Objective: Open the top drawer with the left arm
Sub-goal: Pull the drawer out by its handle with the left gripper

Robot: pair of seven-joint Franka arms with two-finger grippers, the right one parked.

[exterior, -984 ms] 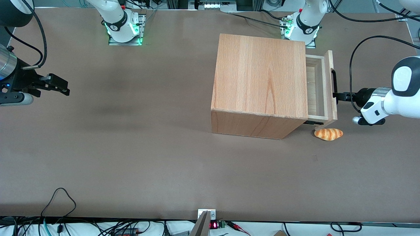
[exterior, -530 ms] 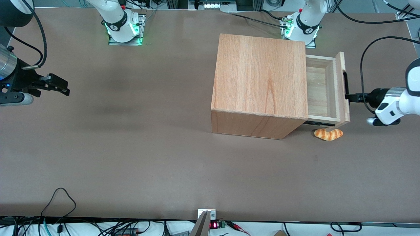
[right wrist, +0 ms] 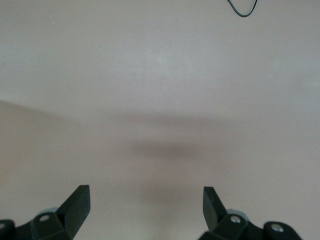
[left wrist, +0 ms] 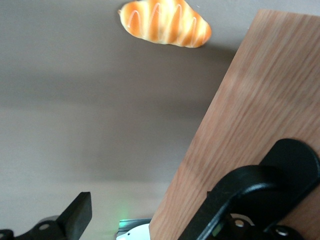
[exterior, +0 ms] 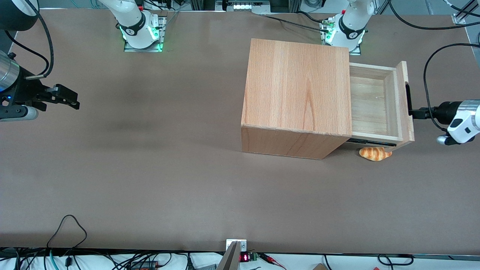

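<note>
- The top drawer (exterior: 380, 103) stands pulled well out of the wooden cabinet (exterior: 296, 97), toward the working arm's end of the table (exterior: 150, 168).
- Its pale plank floor lies exposed between the cabinet's edge and the wood front panel (exterior: 407, 101).
- A black side rail (exterior: 371, 141) shows under the drawer's edge that lies nearer the front camera.
- The slim black bar handle (exterior: 408, 98) runs along the outer face of the front panel.
- The left arm (exterior: 463, 120) reaches in from the table's edge, its silver wrist ring next to the white shell.
- The gripper (exterior: 415, 113) sits at the handle, level with its end nearer the front camera.
- In the wrist view the handle (left wrist: 260, 192) lies against the drawer front (left wrist: 245, 130), and one black fingertip (left wrist: 76, 215) stands well apart from it over the table.
- The fingers are spread, not clamped on the bar; whether one hooks it cannot be told.
- A small toy croissant (exterior: 375, 153) lies on the table just beside the cabinet's corner, nearer the front camera than the drawer and partly under its front panel.
</note>
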